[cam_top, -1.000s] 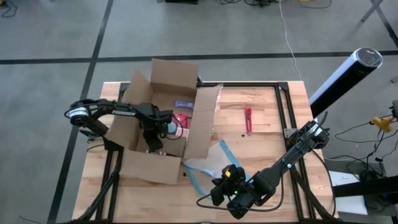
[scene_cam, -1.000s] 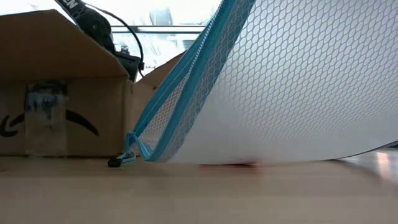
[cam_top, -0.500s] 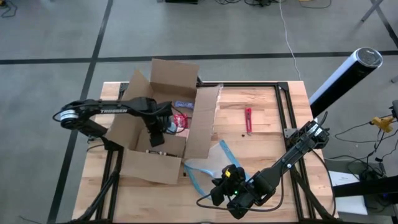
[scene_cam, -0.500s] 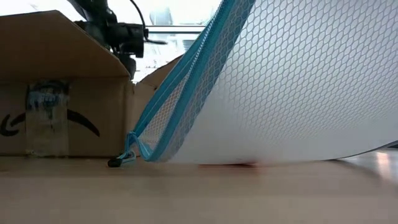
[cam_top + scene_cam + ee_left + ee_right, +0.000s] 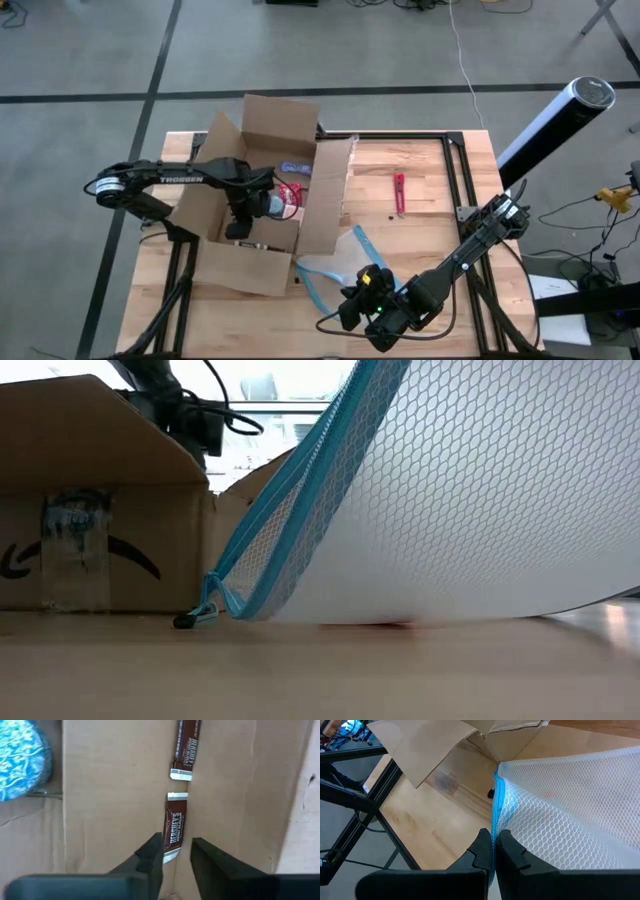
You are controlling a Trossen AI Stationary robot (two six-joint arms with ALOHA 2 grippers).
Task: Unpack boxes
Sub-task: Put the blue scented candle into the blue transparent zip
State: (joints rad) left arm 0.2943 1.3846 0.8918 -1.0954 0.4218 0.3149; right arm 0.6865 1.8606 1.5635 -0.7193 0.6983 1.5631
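The open brown cardboard box (image 5: 260,190) stands at the table's left, flaps spread. My left gripper (image 5: 243,228) reaches down into it and is open. Its fingertips (image 5: 176,852) stand on either side of one end of a brown chocolate bar (image 5: 175,826) lying flat on the box floor; touching does not show. A second bar (image 5: 186,742) lies beyond it. My right gripper (image 5: 352,305), near the table's front edge, is shut on a clear mesh pouch with a blue edge (image 5: 335,265). My right gripper pinches the pouch's blue zipper edge (image 5: 494,827) between its two fingers. They come from the table's near side and lie along the edge. The pouch (image 5: 450,490) slants up from the table, with its lower part (image 5: 380,622) resting on the wood.
Inside the box also lie a blue round item (image 5: 20,760) and a red packet (image 5: 290,192). A small red tool (image 5: 399,192) lies on the table right of the box. A black frame (image 5: 455,170) borders the far right of the tabletop.
My left gripper has risen a little inside the box and turned at the wrist, and its arm's elbow has shifted toward the table's left edge. The right gripper and the pouch have kept still.
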